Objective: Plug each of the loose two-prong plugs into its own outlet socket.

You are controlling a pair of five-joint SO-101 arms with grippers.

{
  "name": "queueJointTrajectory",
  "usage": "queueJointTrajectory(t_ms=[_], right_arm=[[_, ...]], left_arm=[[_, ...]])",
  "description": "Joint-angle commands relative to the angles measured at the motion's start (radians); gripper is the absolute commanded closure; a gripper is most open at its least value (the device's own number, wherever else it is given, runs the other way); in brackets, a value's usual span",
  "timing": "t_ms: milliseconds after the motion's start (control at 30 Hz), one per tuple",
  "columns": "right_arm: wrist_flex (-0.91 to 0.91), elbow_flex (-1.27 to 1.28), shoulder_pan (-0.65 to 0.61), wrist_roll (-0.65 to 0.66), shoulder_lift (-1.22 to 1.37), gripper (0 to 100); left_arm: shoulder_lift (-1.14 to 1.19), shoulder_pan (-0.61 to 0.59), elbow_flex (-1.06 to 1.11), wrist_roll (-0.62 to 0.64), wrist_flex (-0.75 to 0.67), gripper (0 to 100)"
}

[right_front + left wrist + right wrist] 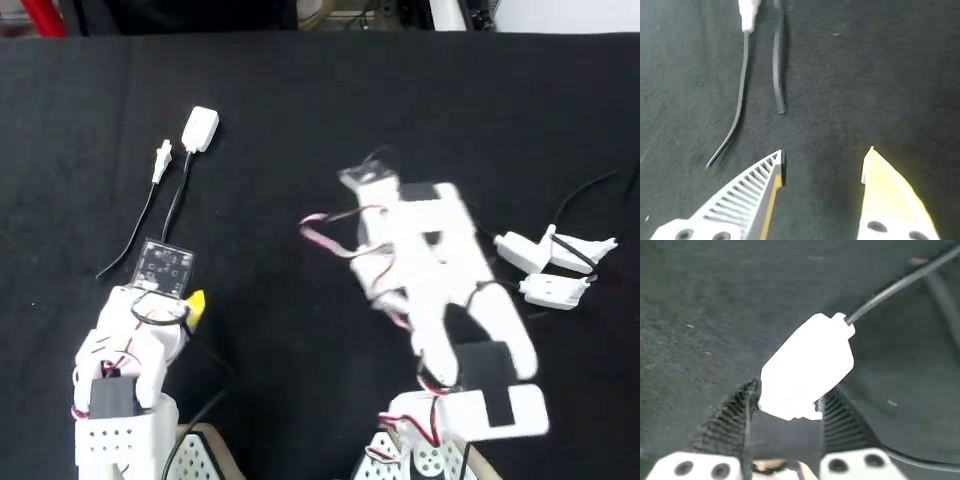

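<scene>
The left arm (pixel 130 350) sits folded low near its base, its gripper (pixel 826 152) spread wide with one white and one yellow finger apart, while the right arm (pixel 440 270) stretches forward, its gripper (pixel 789 397) clamped on a white plug (pixel 807 365).
</scene>
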Motion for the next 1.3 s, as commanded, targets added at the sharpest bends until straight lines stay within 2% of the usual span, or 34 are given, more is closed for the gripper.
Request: queueJointTrajectory(t_ms=[0, 167, 267, 367, 433, 500, 567, 700, 800, 933, 1100, 1200, 1267], right_arm=[[0.123, -0.119, 0.18, 0.129, -0.09, 98.6], [0.239, -0.271, 0.482, 0.368, -0.162, 98.6], [0.239, -0.323, 0.681, 0.531, -0.16, 98.6], [0.186, -0.323, 0.832, 0.635, -0.116, 98.4], [0.129, -0.312, 0.885, 0.674, -0.053, 98.1], [0.095, -0.314, 0.901, 0.68, 0.025, 93.6], [0.095, -0.323, 0.885, 0.68, 0.09, 85.1], [0.164, -0.395, 0.816, 0.678, 0.12, 67.7], [0.199, -0.475, 0.766, 0.571, 0.067, 59.9], [0.201, -0.549, 0.671, 0.414, -0.015, 59.2], [0.198, -0.576, 0.454, 0.388, -0.062, 59.2], [0.203, -0.696, 0.353, 0.21, -0.053, 60.5], [0.18, -0.762, 0.288, 0.068, -0.036, 66.3]], left_arm=[[-0.006, -0.082, -0.027, 0.058, 0.003, 74], [-0.006, -0.213, -0.082, 0.138, 0.003, 74], [-0.006, -0.321, -0.151, 0.169, 0.005, 74], [0.003, -0.407, -0.236, 0.167, 0.003, 74], [0.014, -0.401, -0.278, 0.166, 0.005, 74], [0.066, -0.335, -0.315, 0.161, 0.011, 74], [0.183, -0.251, -0.369, 0.18, -0.018, 74], [0.483, -0.119, -0.536, 0.299, -0.166, 74], [0.666, 0.002, -0.611, 0.285, -0.348, 74], [0.924, 0.094, -0.642, 0.241, -0.598, 74], [1.341, 0.117, -0.776, 0.236, -0.809, 74], [1.606, 0.101, -0.951, 0.236, -0.855, 74], [1.781, 0.101, -1.101, 0.236, -0.847, 74]])
